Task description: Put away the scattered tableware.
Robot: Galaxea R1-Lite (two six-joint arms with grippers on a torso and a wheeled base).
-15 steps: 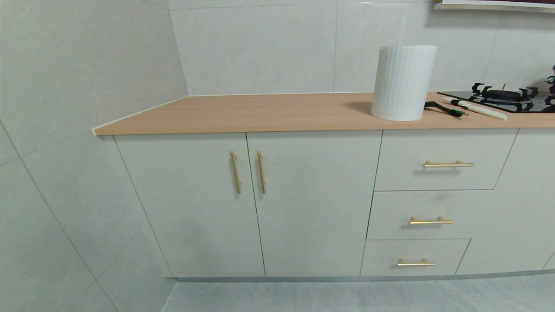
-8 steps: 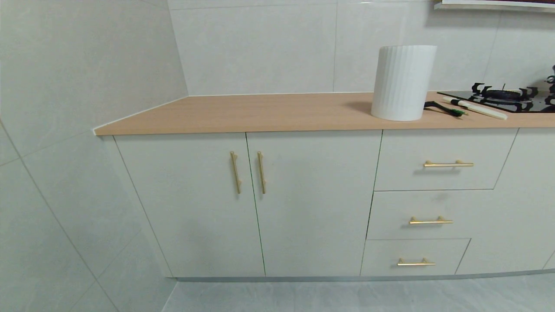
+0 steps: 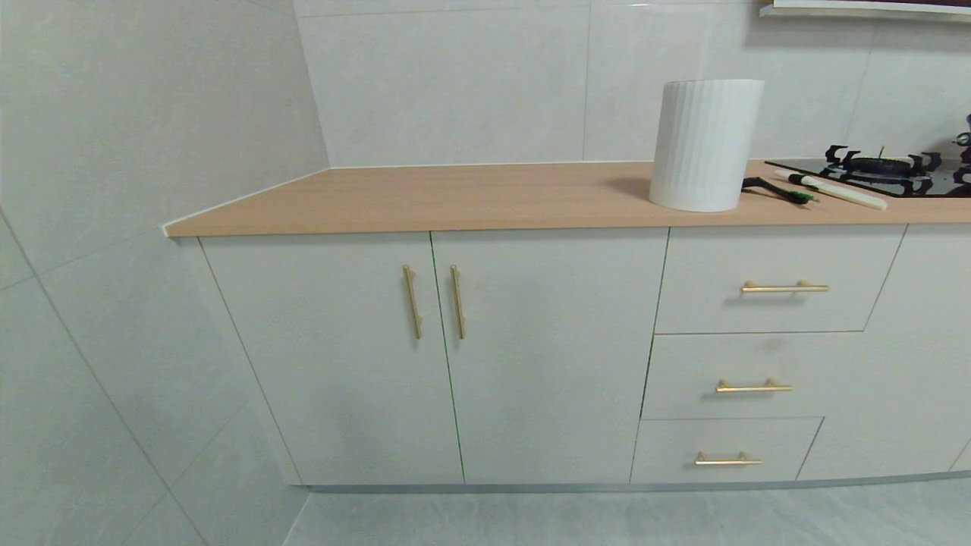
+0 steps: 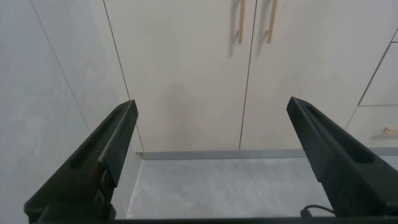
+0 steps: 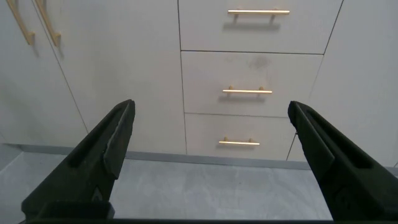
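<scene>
A tall white ribbed holder [image 3: 706, 144] stands on the wooden countertop [image 3: 470, 199] toward the right. Just right of it lie a black-and-green utensil [image 3: 780, 190] and a long white utensil [image 3: 833, 189], the latter at the stove's edge. My left gripper [image 4: 211, 112] is open and empty, held low in front of the double cabinet doors [image 4: 249, 68]. My right gripper [image 5: 211, 109] is open and empty too, held low before the drawer stack [image 5: 252, 81].
A black gas stove [image 3: 880, 173] sits at the counter's far right. Below are two cabinet doors with gold handles [image 3: 435, 301] and three drawers [image 3: 758, 356]. A tiled wall [image 3: 114, 227] closes off the left side. Grey floor [image 3: 607, 519] lies in front.
</scene>
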